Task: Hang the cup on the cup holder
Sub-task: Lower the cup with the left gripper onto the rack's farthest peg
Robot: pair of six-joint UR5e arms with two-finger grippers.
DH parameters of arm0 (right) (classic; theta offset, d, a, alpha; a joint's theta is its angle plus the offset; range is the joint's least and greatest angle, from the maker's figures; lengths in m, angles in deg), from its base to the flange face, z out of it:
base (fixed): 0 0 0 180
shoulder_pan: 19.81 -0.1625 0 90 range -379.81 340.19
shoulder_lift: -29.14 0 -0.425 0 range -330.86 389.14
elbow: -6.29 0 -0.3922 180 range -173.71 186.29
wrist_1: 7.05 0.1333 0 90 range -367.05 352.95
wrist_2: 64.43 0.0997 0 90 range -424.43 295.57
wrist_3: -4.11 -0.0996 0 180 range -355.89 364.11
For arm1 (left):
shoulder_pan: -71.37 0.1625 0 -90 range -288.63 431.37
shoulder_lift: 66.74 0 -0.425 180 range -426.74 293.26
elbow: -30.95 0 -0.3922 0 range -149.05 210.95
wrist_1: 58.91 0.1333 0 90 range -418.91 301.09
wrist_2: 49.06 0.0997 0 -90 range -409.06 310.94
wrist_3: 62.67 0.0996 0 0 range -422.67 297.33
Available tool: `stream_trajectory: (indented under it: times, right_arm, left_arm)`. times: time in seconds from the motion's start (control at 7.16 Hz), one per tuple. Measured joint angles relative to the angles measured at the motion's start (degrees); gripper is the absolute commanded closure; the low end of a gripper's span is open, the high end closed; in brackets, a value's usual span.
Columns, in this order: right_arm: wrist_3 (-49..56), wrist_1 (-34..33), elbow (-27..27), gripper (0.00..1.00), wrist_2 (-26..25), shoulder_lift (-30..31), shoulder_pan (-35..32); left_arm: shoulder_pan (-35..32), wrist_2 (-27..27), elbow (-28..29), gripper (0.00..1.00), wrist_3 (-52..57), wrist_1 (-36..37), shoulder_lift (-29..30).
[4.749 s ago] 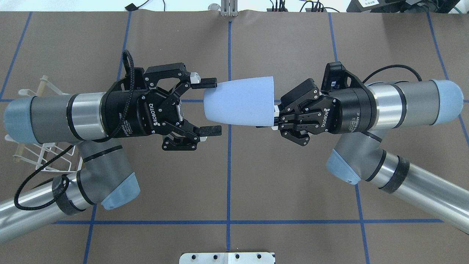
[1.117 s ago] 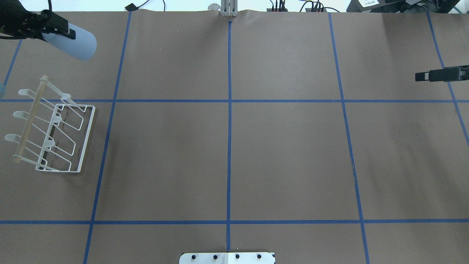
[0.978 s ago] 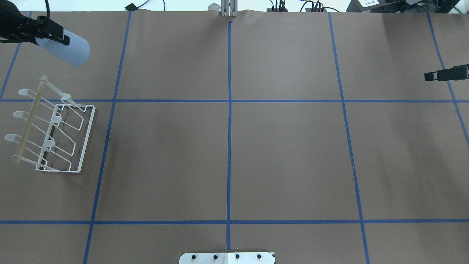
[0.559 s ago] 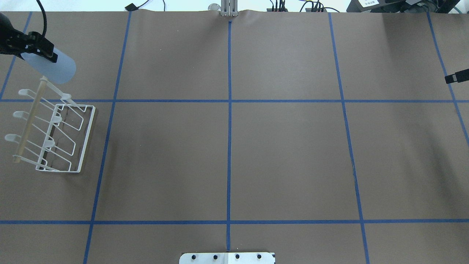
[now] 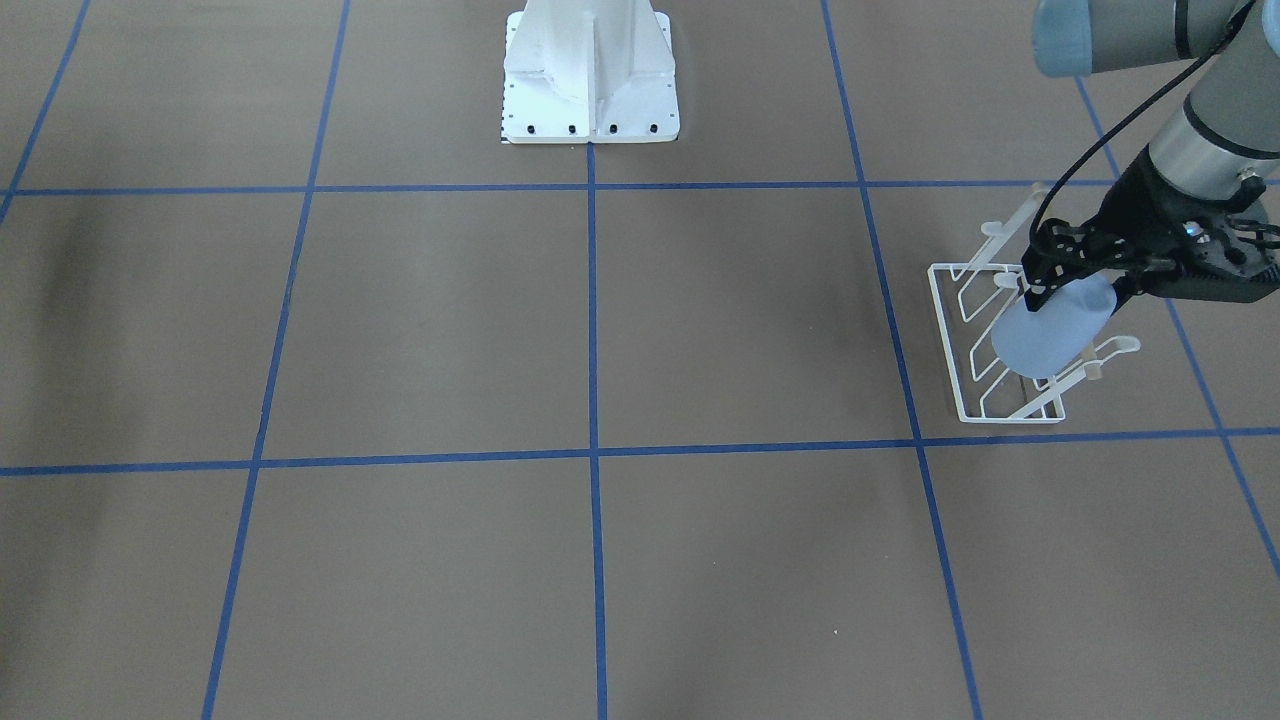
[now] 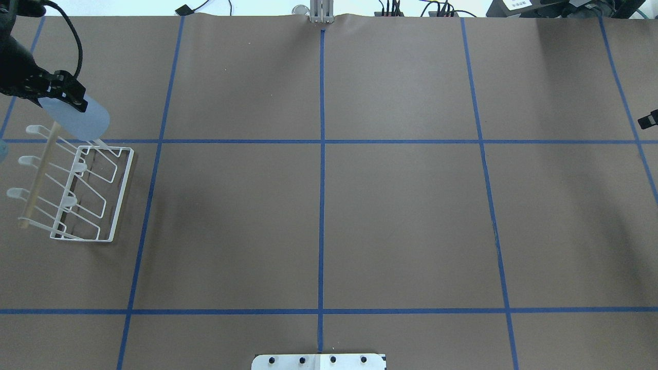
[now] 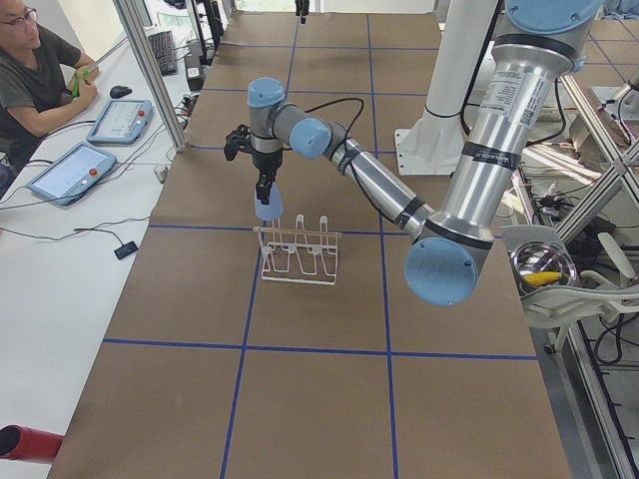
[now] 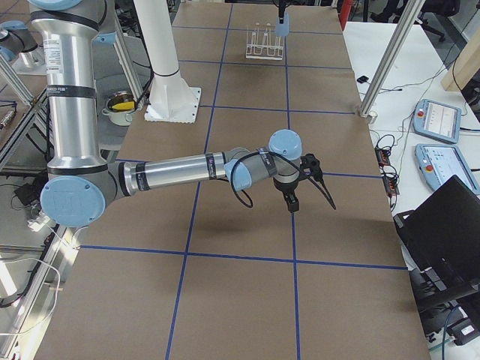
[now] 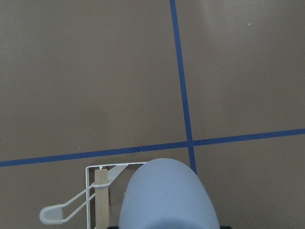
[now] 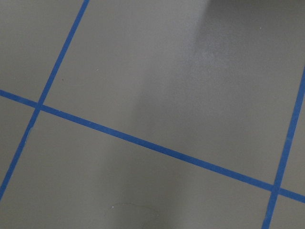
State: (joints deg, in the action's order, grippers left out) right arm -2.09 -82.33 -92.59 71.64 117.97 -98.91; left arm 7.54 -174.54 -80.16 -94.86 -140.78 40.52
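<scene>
Cup (image 6: 77,121) is hovering over cup holder's (image 6: 122,195) end farthest from robot, left gripper (image 6: 57,91) clamping it; should be lining mouth along prong slant, lowering slowly.

One cup (image 6: 77,115), one cup holder (image 6: 39,174), one pedestal (image 5: 590,70)

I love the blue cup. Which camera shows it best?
Front-facing: the cup shows clear, nearly whole, tilted over the rack. Overhead: near the edge. Sides: tiny. Left wrist crops it; right wrist misses it.
</scene>
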Motion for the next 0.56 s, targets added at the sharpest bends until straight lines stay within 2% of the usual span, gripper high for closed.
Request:
stream_trajectory:
  times: [0.56]
  right_arm:
    - [0.7, -1.3, -0.6, 0.00, 0.1, -0.1, -0.2]
  left_arm:
    - [1.4, 0.0, 1.7, 1.00, 0.0, -0.1, -0.1]
